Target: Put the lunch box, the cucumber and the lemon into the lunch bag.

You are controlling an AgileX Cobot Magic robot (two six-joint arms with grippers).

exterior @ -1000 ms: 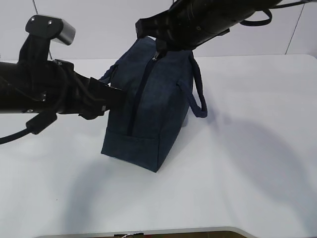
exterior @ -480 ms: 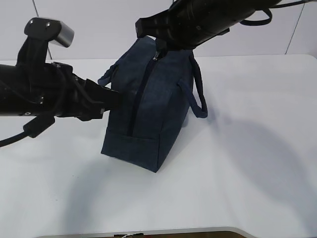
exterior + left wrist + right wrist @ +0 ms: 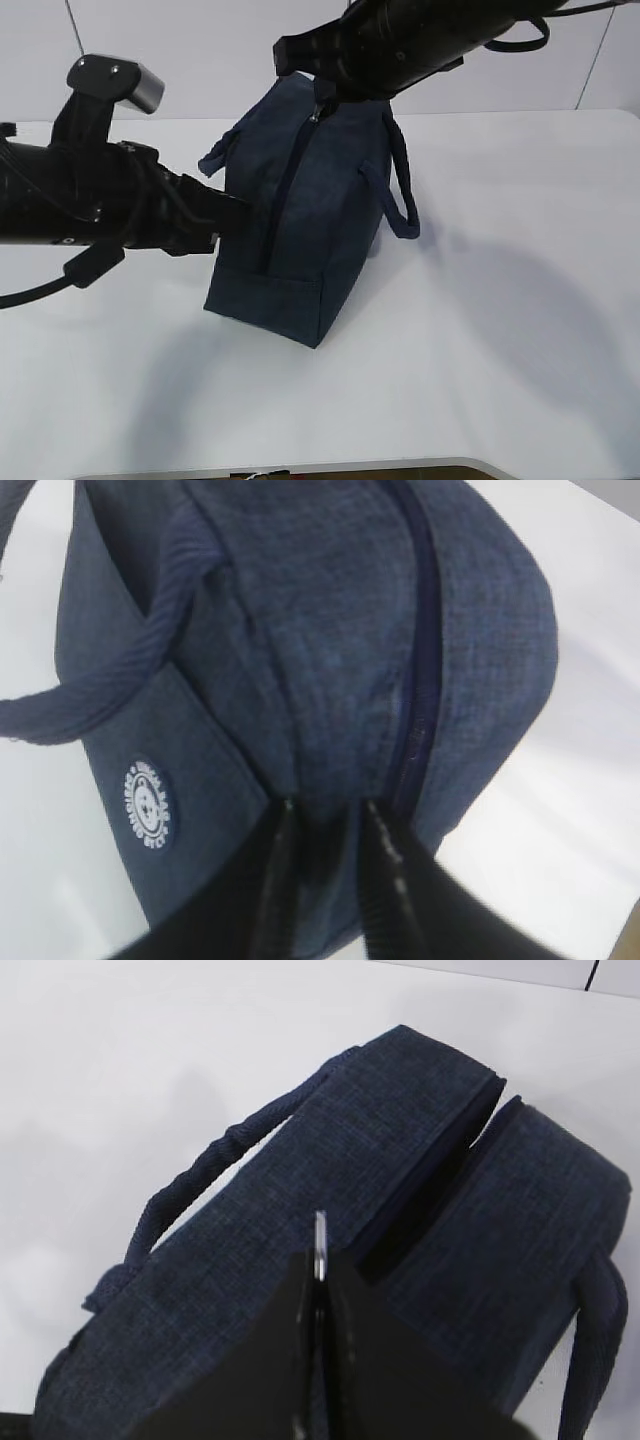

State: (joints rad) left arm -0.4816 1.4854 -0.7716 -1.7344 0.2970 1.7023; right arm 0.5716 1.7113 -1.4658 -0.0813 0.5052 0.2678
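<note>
Right gripper (image 3: pixel 318 1260) pinching zip pull (image 3: pixel 320 1245), lunch bag (image 3: pixel 300 215) partly unzipped

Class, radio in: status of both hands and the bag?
Left hand closing on dark navy fabric lunch bag at zip end. Right hand shut on silver zip pull. Nothing obstructing.

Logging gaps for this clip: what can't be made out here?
- Lunch box, cucumber, lemon: in no view; whether they are in the bag cannot be told, its fabric hides the inside.
- Left claw: base cut off by the left wrist view's bottom edge.
- Logo: lettering too small.
</note>
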